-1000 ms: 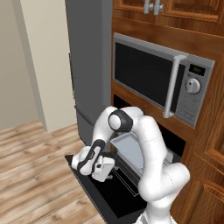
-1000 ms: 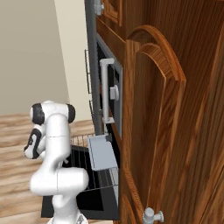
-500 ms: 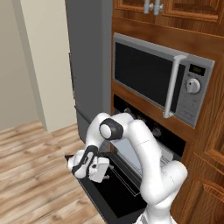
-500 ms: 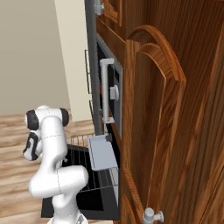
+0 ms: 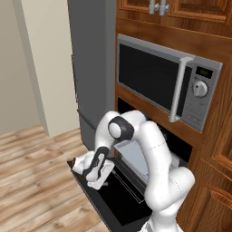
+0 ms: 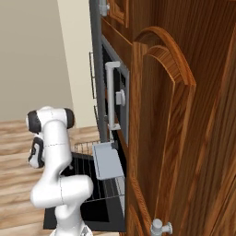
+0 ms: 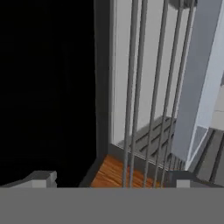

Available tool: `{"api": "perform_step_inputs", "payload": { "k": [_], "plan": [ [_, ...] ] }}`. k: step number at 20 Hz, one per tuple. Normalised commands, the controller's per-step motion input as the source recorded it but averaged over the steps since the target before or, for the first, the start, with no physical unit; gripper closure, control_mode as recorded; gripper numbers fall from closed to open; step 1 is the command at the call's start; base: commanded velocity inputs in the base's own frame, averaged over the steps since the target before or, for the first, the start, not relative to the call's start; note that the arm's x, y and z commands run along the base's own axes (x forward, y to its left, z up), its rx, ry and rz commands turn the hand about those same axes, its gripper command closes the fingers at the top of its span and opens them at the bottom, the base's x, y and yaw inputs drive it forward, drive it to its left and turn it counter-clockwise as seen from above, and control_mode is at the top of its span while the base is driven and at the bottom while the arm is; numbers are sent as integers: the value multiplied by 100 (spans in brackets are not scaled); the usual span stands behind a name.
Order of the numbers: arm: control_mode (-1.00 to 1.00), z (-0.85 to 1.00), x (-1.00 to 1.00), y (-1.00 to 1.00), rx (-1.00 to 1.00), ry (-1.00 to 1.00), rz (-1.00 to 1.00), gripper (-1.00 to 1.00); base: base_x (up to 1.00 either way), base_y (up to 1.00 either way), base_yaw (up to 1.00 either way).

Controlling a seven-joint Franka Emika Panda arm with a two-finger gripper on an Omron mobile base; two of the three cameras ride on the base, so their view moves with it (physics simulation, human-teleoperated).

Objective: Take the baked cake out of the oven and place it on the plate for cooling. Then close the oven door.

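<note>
The wide flat black oven door (image 5: 115,199) hangs fully open and lies level in front of the built-in black oven (image 5: 174,142), whose dark cavity sits beneath the silver-framed microwave (image 5: 165,84) set in brown wooden cabinetry (image 6: 184,115). In the left base view, a flat pale grey tray (image 5: 131,156) projects out of the cavity on a wire rack above the door. In the right base view the same tray (image 6: 108,161) rests on the grey wire rack (image 6: 87,150), pulled out over the door (image 6: 87,209).

The white arm bends down and to the left, so that the gripper (image 5: 97,174) is low over the outer left part of the door, near its front corner. Its fingers stand wide apart, with nothing between them. In the right base view the hand (image 6: 36,154) shows beside the arm's upper link, to the left of the rack.

The hand view looks along the fingers: two dark tips, one at lower left (image 7: 41,177) and one at lower right, with a broad gap between. Beyond them run thin grey rack wires (image 7: 144,87), the pale tray edge (image 7: 201,87) at the right, a strip of wooden cabinet (image 7: 116,175) below, and the black door surface (image 7: 48,87) at the left.

The baked cake cannot be made out in these views; whether it lies on the tray cannot be told.
</note>
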Motion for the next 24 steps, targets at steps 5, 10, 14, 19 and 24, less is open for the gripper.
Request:
{"api": "perform_step_inputs", "payload": {
  "k": [5, 10, 14, 19, 24],
  "plan": [
    [-100, -42, 43, 0, 28, 14, 15, -100, 0, 0, 0],
    [-100, -38, 26, 25, 22, 9, 10, -100, 0, 0, 0],
    [-100, -23, 4, 51, 15, 4, 5, -100, 0, 0, 0],
    [-100, -32, 23, 33, 6, 6, 0, -100, 0, 0, 0],
    [-100, -51, 39, 0, 0, 2, 0, -100, 0, 0, 0]
  ]
}}
